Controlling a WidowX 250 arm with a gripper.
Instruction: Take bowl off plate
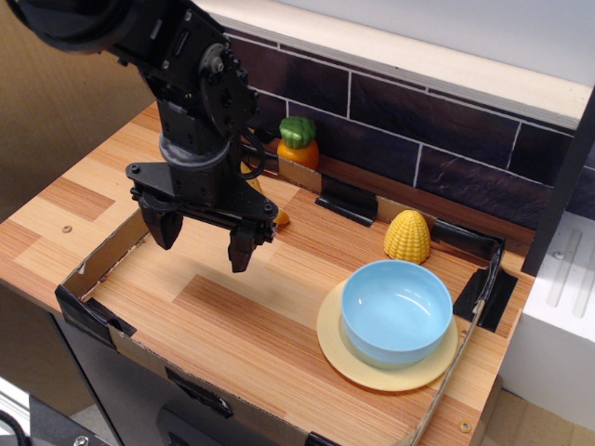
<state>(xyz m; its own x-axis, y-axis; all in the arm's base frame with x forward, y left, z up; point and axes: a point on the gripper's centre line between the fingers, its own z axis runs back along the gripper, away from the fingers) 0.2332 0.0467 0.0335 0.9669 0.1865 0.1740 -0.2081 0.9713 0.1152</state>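
The light-blue bowl [396, 312] sits upright on the pale yellow plate [372, 372] at the right front of the wooden tabletop. My gripper [203, 240] hangs open and empty above the left-middle of the table, well to the left of the bowl and plate, with its two dark fingers [165, 228] spread apart.
A yellow toy corn [408, 236] stands just behind the bowl. An orange toy carrot with green top [297, 142] stands at the back by the dark brick wall. A low cardboard border [102, 269] taped with black tape rims the table. A white cabinet [562, 316] stands at the right.
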